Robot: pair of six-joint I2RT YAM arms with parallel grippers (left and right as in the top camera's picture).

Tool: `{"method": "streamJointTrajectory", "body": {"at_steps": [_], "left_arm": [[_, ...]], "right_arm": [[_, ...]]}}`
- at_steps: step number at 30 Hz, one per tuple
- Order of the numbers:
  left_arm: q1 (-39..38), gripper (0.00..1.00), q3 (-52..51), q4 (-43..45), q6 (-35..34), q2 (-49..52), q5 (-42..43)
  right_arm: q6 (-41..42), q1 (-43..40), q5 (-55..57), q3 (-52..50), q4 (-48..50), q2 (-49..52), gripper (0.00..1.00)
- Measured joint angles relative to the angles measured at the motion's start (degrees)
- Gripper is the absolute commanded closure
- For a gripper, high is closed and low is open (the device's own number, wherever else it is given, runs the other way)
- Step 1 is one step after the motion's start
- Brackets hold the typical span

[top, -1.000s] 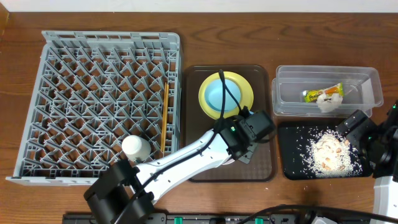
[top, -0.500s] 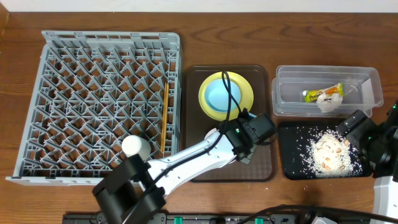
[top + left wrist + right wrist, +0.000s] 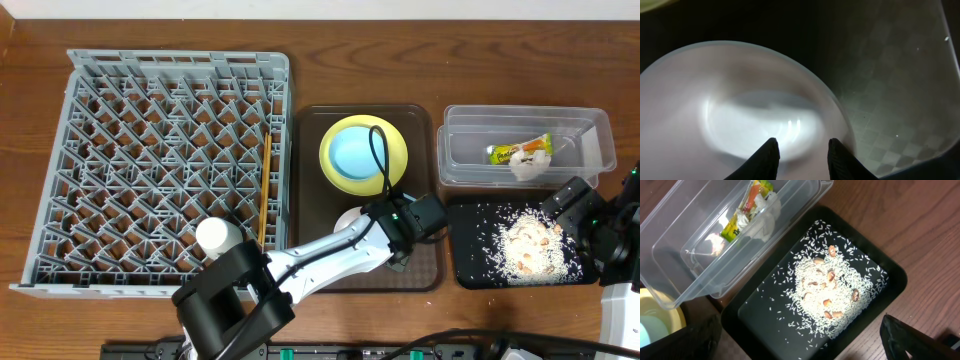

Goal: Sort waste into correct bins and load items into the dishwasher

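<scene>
Hovering part-open and empty, left gripper point(image 3: 804, 155) has white bowl point(image 3: 740, 110) just beneath, centre at 11 o'clock of fingertips.

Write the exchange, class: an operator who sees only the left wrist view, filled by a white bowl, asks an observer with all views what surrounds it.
Operator: What shares the brown tray with my white bowl?
Observer: A light blue bowl stacked on a yellow-green plate, farther back.
Operator: Is the rack loaded yet?
Observer: A white cup and chopsticks sit in the grey rack, near its tray-side edge.
</scene>
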Motion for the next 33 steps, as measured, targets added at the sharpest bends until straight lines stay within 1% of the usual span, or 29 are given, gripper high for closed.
{"method": "streamJointTrajectory", "body": {"at_steps": [2,4,5,12,13,14,18,20,25,33], "left_arm": [[0.00,0.67,0.00,0.02,0.00,0.17,0.07],[0.00,0.74,0.00,-0.02,-0.09,0.20,0.02],[0.00,0.75,0.00,-0.13,-0.11,0.20,-0.11],[0.00,0.73,0.00,-1.97,-0.02,-1.40,-0.81],[0.00,0.73,0.00,-1.88,-0.02,-2.47,-0.83],[0.00,0.69,0.00,-1.79,-0.02,-3.93,-0.85],[0.00,0.68,0.02,-1.68,-0.20,-10.19,0.04],[0.00,0.65,0.04,-1.62,-0.20,-11.47,0.81],[-0.76,0.64,0.02,0.02,-0.22,-9.94,1.81],[-2.84,0.64,-0.26,1.64,-0.22,-3.56,2.45]], "right_arm": [[0.00,0.00,0.00,0.00,0.00,0.00,0.01],[0.00,0.00,0.00,-0.02,0.00,0.00,0.01],[0.00,0.00,0.00,-0.02,0.00,0.00,0.01],[0.00,0.00,0.00,-0.02,0.00,0.00,0.01],[0.00,0.00,0.00,0.00,0.00,0.00,0.01],[0.00,0.00,0.00,0.00,0.00,0.00,0.01],[0.00,0.00,0.00,0.00,0.00,0.00,0.01],[0.00,0.00,0.00,0.00,0.00,0.00,0.01],[0.00,0.00,0.00,0.00,0.00,0.00,0.01],[0.00,0.00,0.00,0.00,0.00,0.00,0.01]]}}
